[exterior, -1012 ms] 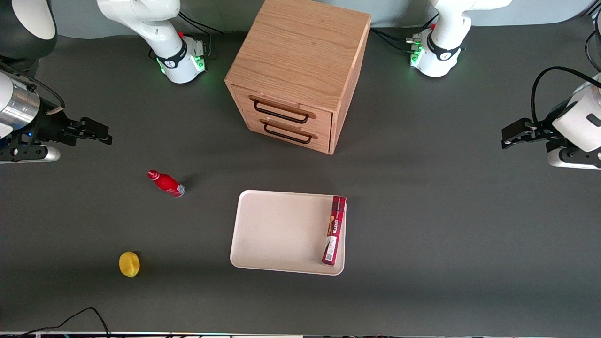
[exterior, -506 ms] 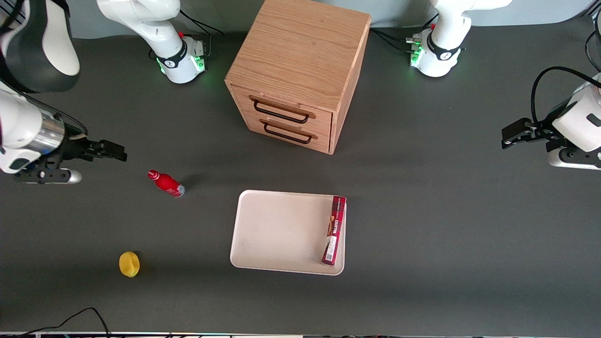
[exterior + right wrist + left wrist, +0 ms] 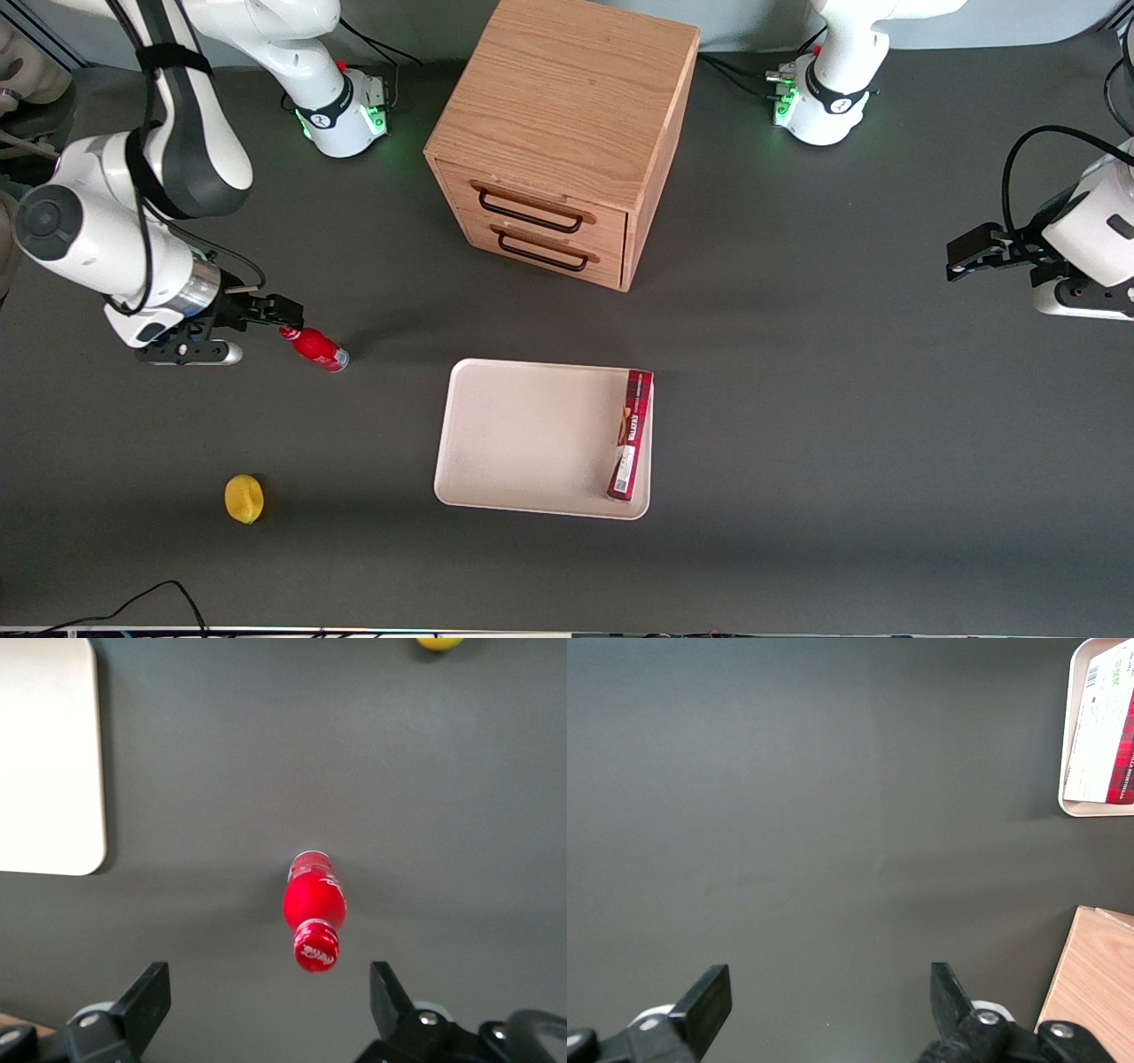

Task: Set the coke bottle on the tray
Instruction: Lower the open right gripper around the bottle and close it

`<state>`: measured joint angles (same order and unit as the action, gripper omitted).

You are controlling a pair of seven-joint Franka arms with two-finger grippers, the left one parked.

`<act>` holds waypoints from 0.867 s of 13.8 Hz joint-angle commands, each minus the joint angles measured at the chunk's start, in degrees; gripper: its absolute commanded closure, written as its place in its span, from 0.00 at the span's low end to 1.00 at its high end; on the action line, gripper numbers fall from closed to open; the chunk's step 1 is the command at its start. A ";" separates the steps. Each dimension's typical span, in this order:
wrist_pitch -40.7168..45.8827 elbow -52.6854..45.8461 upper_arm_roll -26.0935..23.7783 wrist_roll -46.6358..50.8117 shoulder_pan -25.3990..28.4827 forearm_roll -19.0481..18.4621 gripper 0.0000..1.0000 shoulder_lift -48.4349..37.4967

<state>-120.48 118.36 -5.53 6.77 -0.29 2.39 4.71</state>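
The coke bottle (image 3: 314, 346) is small and red and stands on the dark table, apart from the tray and toward the working arm's end. The cream-white tray (image 3: 523, 434) lies in front of the cabinet, nearer to the front camera. My right gripper (image 3: 291, 313) hovers open and empty well above the bottle's cap. In the right wrist view the bottle (image 3: 312, 904) shows cap-up just ahead of the open gripper (image 3: 268, 992), closer to one finger (image 3: 387, 990), with the tray's corner (image 3: 44, 753) off to the side.
A long flat red box (image 3: 631, 434) lies along the tray's edge toward the parked arm. A wooden drawer cabinet (image 3: 563, 133) stands farther from the front camera. A yellow lemon (image 3: 244, 498) lies nearer to the front camera than the bottle.
My right arm has swung in from the table's end toward the bottle, and the gripper now sits well above its cap. The bottle, tray and box have not moved.
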 commanded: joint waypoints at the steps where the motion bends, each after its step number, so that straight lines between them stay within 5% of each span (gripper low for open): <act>1: -5.01 6.33 0.08 0.18 -1.02 -0.54 0.00 -2.86; 4: -8.54 9.07 0.08 0.09 -1.12 -0.89 0.00 -3.13; 8: -11.18 11.79 0.08 0.09 -1.12 -1.77 0.13 -3.22; 10: -11.27 11.98 0.08 0.09 -1.29 -1.77 0.27 -3.48; 12: -11.27 11.98 0.08 0.00 -1.30 -1.77 0.64 -3.57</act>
<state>-130.68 128.79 -5.42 6.74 -1.32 1.53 3.07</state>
